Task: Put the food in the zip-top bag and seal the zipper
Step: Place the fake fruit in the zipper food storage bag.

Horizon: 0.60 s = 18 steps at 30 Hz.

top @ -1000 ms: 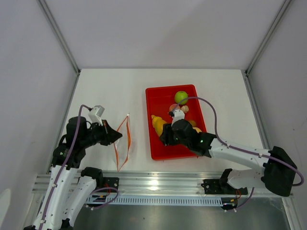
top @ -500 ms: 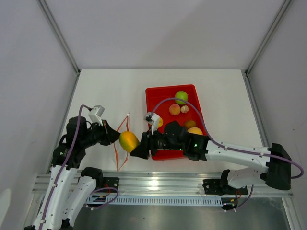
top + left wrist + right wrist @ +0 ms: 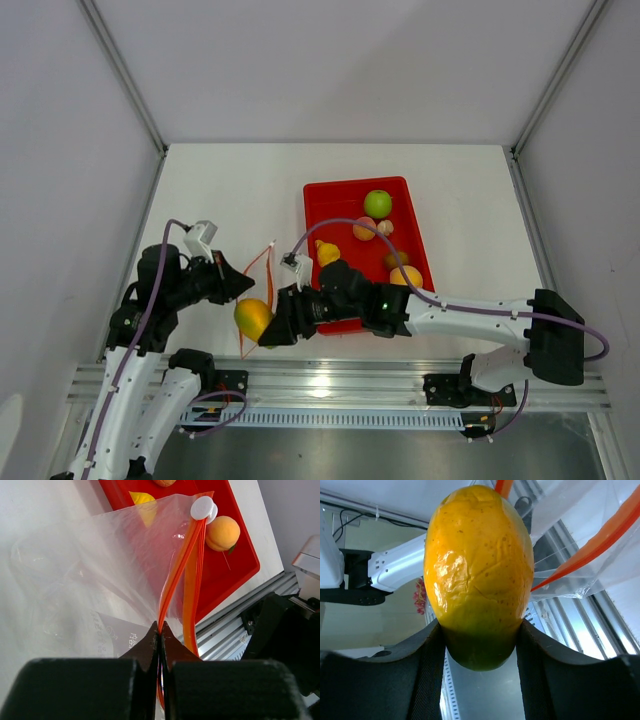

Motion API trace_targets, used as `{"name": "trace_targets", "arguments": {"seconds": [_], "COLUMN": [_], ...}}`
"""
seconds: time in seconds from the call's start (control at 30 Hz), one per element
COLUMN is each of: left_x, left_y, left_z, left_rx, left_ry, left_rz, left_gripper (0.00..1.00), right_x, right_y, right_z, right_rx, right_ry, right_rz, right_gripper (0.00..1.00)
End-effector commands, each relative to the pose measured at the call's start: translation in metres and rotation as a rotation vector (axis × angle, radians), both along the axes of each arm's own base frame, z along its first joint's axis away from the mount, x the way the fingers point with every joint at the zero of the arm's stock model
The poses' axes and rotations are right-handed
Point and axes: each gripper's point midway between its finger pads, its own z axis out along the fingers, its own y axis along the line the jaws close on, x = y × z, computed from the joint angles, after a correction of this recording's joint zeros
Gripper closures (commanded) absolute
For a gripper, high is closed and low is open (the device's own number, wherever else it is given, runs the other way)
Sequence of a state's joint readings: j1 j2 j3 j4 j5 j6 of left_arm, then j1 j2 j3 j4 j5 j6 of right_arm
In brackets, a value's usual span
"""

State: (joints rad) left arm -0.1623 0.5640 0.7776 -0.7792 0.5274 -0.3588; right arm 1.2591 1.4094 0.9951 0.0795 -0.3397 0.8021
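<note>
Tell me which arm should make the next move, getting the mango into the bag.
Right. The right tool is shut on the mango beside the bag's open mouth. The left tool pinches the zipper, holding the bag up, so it is better kept there.

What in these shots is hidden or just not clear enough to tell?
1. Top view: right arm hides the red tray's near edge.
2. Top view: the zip-top bag is too thin and clear to show its mouth.
3. Right wrist view: the mango fills the middle of the frame, blocking what lies beyond.
4. Left wrist view: top edge cuts off the brownish round piece.
</note>
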Motion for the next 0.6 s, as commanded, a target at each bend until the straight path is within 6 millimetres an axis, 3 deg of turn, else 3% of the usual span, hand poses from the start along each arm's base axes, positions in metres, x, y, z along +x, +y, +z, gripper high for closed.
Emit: {"name": "trace_targets", "arguments": {"seconds": [0.0,0.27,0.43,0.57], "left_x": [0.0,-0.009,-0.013,-0.015], "left_y": [-0.002,-0.007,-0.01,-0.016], "left_z": [0.016,0.033,0.033,0.03], "left_rx": [-0.013,-0.046,-0.06,-0.09], "left_ry": [-0.064,-0.107,-0.09,-0.065], "left_rz": [-0.013,-0.044,-0.068,-0.093], "left_gripper": [1.0,0.99,0.99,1.0], "right_x": [0.007,0.038,0.054,0.067], "right_y": [-0.001,-0.012,-0.006,0.016], "right_z": [-0.007,-0.033,-0.029,-0.015], "right_rx": [-0.033,-0.067,-0.025,-0.01], "right_ry": [0.105,0.22,0.238,0.205], "right_rz": [-0.095,-0.233,-0.234,-0.211], "right_gripper": [0.99,1.0,0.99,0.92]}}
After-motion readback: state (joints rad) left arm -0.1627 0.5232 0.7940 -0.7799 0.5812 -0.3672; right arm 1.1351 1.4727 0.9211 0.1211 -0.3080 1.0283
